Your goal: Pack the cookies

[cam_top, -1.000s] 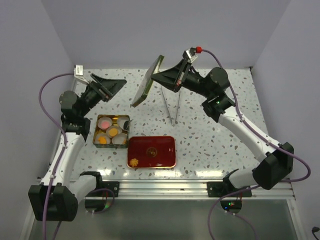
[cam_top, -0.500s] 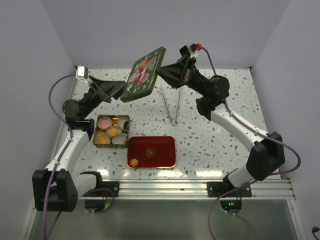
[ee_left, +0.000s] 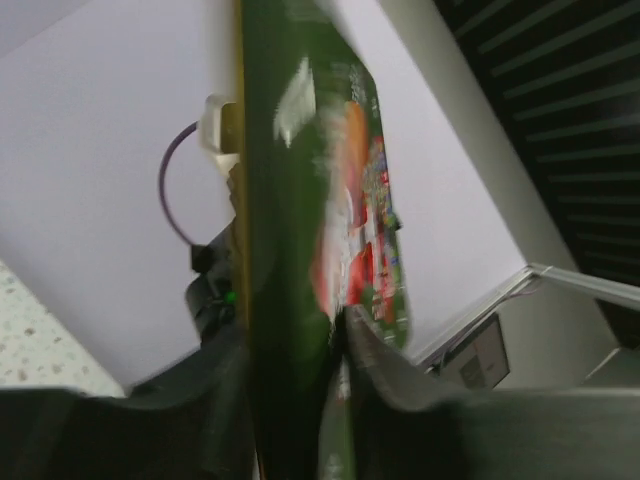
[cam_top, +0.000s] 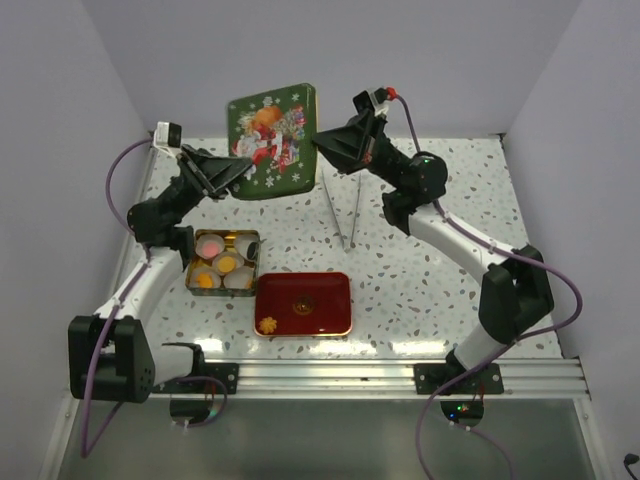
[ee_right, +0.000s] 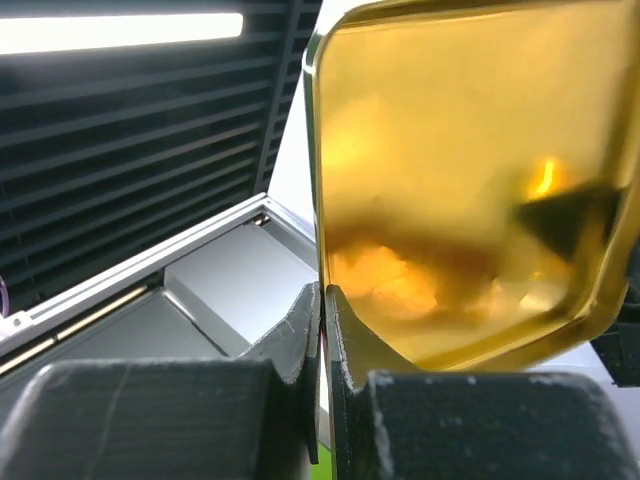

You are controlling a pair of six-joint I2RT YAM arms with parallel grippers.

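Lid point(cam_top: 270, 140) hangs in air, left gripper point(cam_top: 233, 172) and right gripper point(cam_top: 320, 151) each pinched on one edge, probably for closing the tin point(cam_top: 188, 262).

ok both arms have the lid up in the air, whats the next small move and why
Probably open the right end effector and let go: the left end effector also pinches the green lid, and the open tin lies on the left arm's side. One flower cookie lies on the red tray, though.
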